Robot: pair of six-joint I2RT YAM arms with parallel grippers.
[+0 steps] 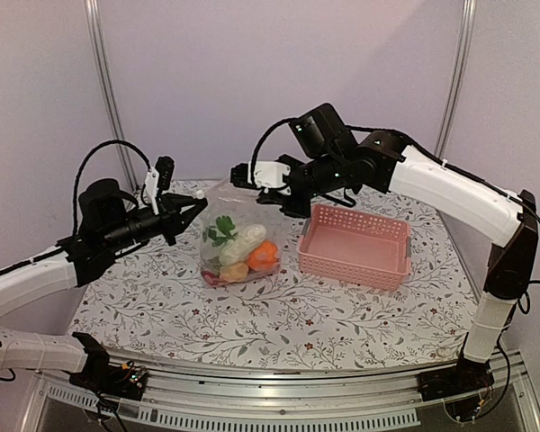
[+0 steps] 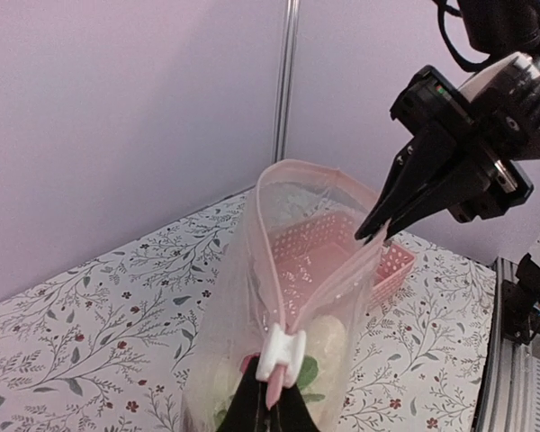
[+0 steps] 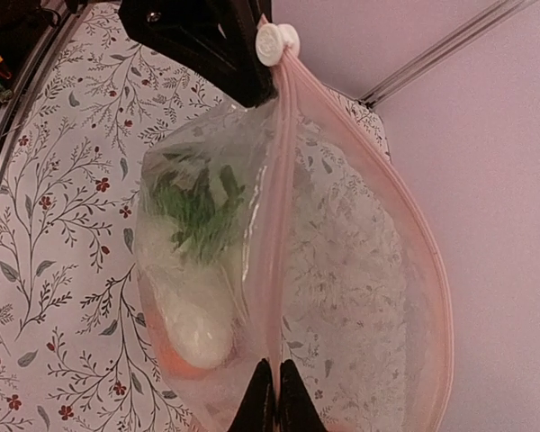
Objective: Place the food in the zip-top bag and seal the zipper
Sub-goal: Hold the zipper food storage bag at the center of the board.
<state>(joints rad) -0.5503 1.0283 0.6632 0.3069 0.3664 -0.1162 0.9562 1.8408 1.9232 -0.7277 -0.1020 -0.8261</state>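
Our left gripper [image 2: 268, 409] pinches the pale pink zipper [image 3: 283, 180] beside its white slider [image 2: 281, 353]. Our right gripper [image 3: 270, 396] nips the strip's far end. Between them the crinkly clear zip-top bag [image 1: 218, 202] stands on the floral table [image 1: 297, 315], mouth bowed open, rounded food [image 1: 243, 245] inside.

Soft even light; faint shadows; near foreground blurred.

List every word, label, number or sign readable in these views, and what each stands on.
None: no readable text in any view.
The zip-top bag, its white slider, the pink basket and the left arm show no print; the tablecloth bears only a floral pattern.
Green lights on the right arm are not characters.
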